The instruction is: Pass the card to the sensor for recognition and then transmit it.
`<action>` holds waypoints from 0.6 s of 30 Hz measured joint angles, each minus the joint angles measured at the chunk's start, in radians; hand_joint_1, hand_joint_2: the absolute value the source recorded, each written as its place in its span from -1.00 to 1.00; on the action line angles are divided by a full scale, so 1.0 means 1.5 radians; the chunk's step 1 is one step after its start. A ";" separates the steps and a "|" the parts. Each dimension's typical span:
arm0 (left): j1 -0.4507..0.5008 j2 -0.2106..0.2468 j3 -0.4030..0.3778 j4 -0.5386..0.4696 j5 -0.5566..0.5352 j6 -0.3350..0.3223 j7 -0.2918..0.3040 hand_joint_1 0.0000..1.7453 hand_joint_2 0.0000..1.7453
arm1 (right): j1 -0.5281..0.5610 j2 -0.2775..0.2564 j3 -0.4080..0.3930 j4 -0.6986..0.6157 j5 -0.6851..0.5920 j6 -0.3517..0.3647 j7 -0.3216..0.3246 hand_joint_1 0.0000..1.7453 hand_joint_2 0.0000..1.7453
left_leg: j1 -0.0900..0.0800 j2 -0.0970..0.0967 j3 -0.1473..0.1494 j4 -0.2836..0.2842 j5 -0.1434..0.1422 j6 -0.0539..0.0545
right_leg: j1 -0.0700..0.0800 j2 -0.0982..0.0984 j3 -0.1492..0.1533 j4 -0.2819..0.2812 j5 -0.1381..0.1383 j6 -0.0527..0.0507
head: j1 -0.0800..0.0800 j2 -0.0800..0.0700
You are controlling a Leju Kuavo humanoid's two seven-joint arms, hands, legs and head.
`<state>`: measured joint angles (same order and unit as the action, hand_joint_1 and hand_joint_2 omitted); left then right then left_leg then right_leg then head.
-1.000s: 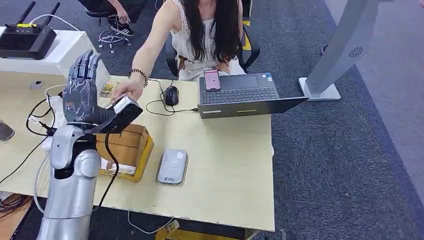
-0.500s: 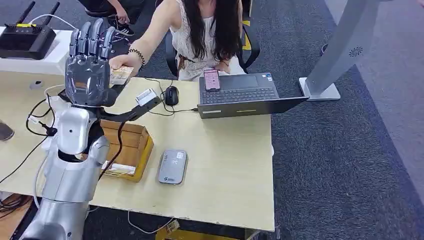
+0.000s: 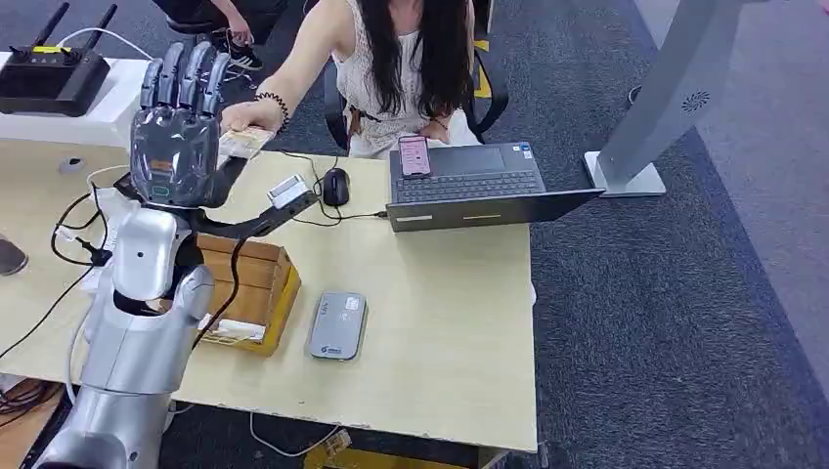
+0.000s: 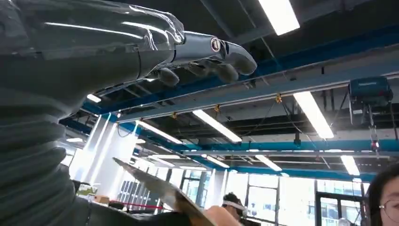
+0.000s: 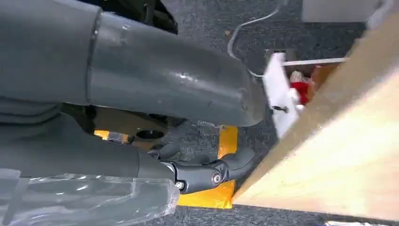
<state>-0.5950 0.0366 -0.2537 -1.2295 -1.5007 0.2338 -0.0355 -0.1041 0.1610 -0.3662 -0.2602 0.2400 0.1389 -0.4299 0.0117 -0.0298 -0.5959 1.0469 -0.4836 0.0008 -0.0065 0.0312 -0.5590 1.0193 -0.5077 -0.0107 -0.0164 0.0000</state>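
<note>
My left hand [image 3: 176, 122] is raised above the table's back left with its fingers straight up and nothing in its grasp. A person's hand [image 3: 252, 114] holds the card [image 3: 240, 145] against its thumb side. The left wrist view has the left hand [image 4: 117, 52] with fingers stretched out, and the card [image 4: 155, 188] seen edge-on near the thumb with the person's fingertip under it. The sensor, a flat grey reader [image 3: 337, 325], lies on the table near the front. My right hand [image 5: 155, 80] hangs below the table edge, holding nothing.
A wooden box [image 3: 256, 283] stands by my left arm. A laptop [image 3: 469, 186] with a phone [image 3: 414, 154] on it and a mouse [image 3: 335, 186] sit at the back. A black router [image 3: 49, 68] is at far left. Cables [image 3: 73, 234] trail across the left side.
My left hand turned and rose a little higher above the table. The person lifted the card off the table and brought it to my hand's thumb side, where it stays.
</note>
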 joint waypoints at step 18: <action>0.004 0.002 0.000 0.048 0.022 0.017 -0.010 1.00 1.00 | 0.000 0.007 0.000 0.007 0.008 -0.001 0.006 -1.00 -1.00 | 0.000 0.000 0.000 0.000 0.000 0.000 | 0.000 0.000 0.000 0.000 0.000 0.000 | 0.000 0.000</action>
<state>-0.5883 0.0389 -0.2537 -1.1570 -1.4676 0.2598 -0.0504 -0.1035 0.1720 -0.3662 -0.2499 0.2518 0.1377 -0.4215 0.0117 -0.0299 -0.5961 1.0469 -0.4836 0.0007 -0.0065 0.0312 -0.5591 1.0194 -0.5077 -0.0107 -0.0164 0.0000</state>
